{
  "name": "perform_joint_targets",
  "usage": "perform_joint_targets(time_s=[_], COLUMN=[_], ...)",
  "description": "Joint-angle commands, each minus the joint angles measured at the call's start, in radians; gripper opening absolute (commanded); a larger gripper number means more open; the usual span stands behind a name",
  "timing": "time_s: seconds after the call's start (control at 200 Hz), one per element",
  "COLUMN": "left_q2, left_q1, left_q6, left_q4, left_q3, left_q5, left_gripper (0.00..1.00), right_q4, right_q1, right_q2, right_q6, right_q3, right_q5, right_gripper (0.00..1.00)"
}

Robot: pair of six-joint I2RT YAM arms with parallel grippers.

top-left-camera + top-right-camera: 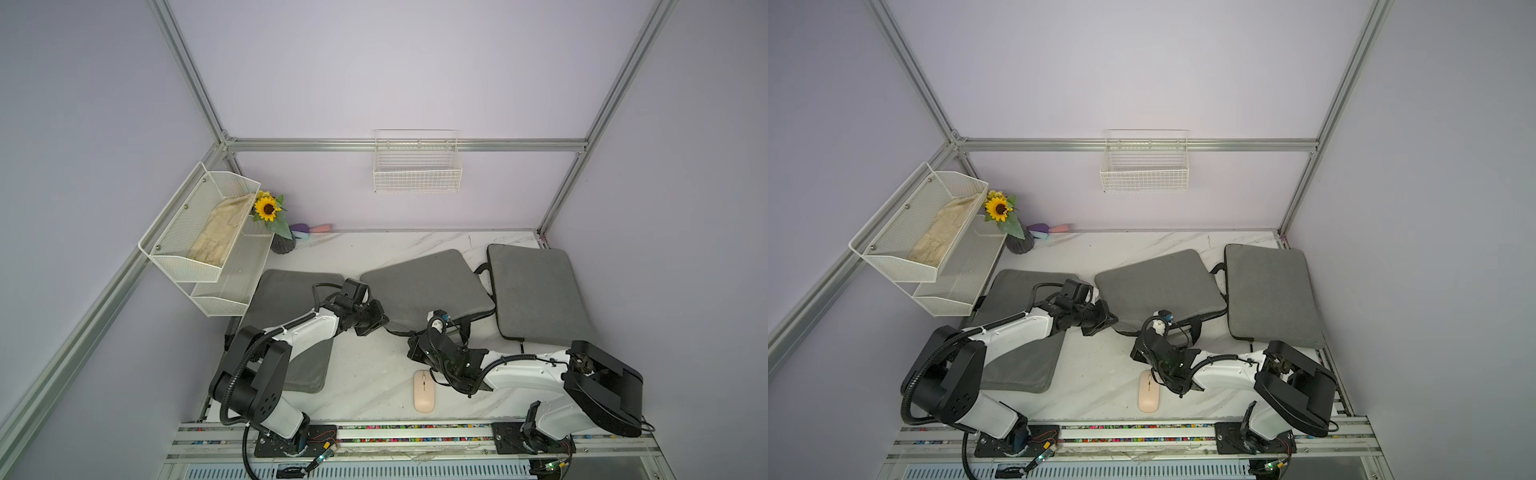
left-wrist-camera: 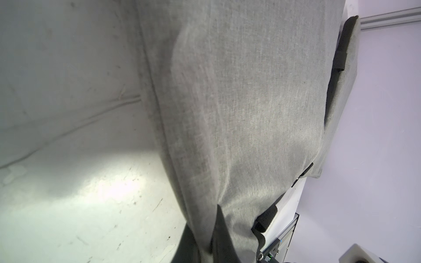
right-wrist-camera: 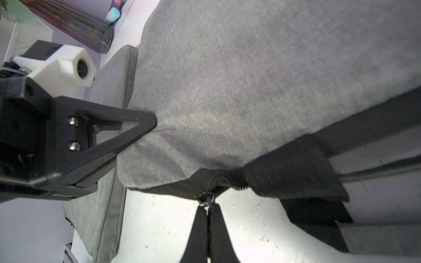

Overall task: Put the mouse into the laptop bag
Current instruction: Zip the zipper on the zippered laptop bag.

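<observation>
Pink mouse [image 1: 424,390] near right end effector [image 3: 207,206] (on zipper [image 3: 215,182])

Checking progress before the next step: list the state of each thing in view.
mouse: on the table, outside every bag
middle laptop bag: on the table, held at its near edge
zipper pull: pinched by the right gripper
left gripper: shut on the middle laptop bag's corner
right gripper: shut on the zipper pull
wall basket: empty

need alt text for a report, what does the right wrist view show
The right gripper is shut on the zipper pull at the edge of a grey laptop bag, over a white table. Beside it, the left gripper pinches the bag's corner fabric.
</observation>
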Motion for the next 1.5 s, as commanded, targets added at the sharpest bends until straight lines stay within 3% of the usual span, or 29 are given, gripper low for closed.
perform_joint_targets(time_s=[0.0, 0.095, 0.19, 0.365, 0.4, 0.485, 0.545, 0.705, 0.835, 0.975, 1.125, 1.19, 1.295, 1.335, 1.445, 1.495], left_q2=[0.019, 0.021, 0.016, 0.036, 0.036, 0.023, -0.005, -0.144, -0.282, -0.355, -0.387, -0.387, -0.335, -0.304, -0.212, -0.182], left_q1=[0.166, 0.175, 0.168, 0.168, 0.168, 0.168, 0.165, 0.127, 0.044, -0.062, -0.163, -0.18, -0.181, -0.182, -0.18, -0.178], left_q6=[0.102, 0.12, 0.124, 0.126, 0.122, 0.109, 0.096, 0.023, -0.058, -0.148, -0.239, -0.263, -0.271, -0.271, -0.278, -0.282], left_q4=[-0.038, 0.009, 0.092, 0.069, 0.064, 0.054, 0.06, 0.106, 0.159, 0.195, 0.18, 0.154, 0.192, 0.214, 0.171, 0.129], left_q3=[0.132, 0.121, 0.089, 0.102, 0.099, 0.079, 0.044, -0.123, -0.251, -0.336, -0.382, -0.383, -0.38, -0.368, -0.301, -0.265], left_q5=[-0.213, -0.152, -0.091, -0.09, -0.092, -0.089, -0.078, -0.059, -0.098, -0.167, -0.329, -0.389, -0.389, -0.386, -0.449, -0.476], left_gripper=[0.0, 0.0, 0.0, 0.0, 0.1, 0.46, 0.61, 0.85, 0.9, 0.9, 0.9, 0.91, 0.89, 0.8, 0.29, 0.15], right_q4=[-0.314, -0.294, -0.123, -0.046, -0.046, -0.054, -0.044, 0.033, 0.105, 0.155, 0.18, 0.186, 0.195, 0.197, 0.189, 0.162], right_q1=[-0.036, -0.04, -0.039, 0.008, 0.016, 0.019, 0.019, 0.022, 0.038, 0.086, 0.116, 0.121, 0.136, 0.144, 0.16, 0.162], right_q2=[0.015, 0.049, 0.082, 0.159, 0.173, 0.214, 0.238, 0.295, 0.288, 0.231, 0.213, 0.214, 0.216, 0.216, 0.22, 0.222], right_q6=[0.05, -0.019, -0.185, -0.277, -0.281, -0.279, -0.283, -0.296, -0.307, -0.32, -0.328, -0.322, -0.322, -0.322, -0.311, -0.288], right_q3=[-0.044, -0.018, -0.009, 0.083, 0.103, 0.145, 0.163, 0.189, 0.177, 0.154, 0.151, 0.149, 0.149, 0.15, 0.148, 0.147], right_q5=[0.184, 0.186, 0.072, 0.034, 0.038, 0.044, 0.046, 0.037, 0.038, 0.068, 0.074, 0.071, 0.07, 0.071, 0.082, 0.1], right_gripper=[0.0, 0.0, 0.0, 0.0, 0.0, 0.0, 0.0, 0.0, 0.0, 0.0, 0.0, 0.0, 0.0, 0.0, 0.0, 0.0])
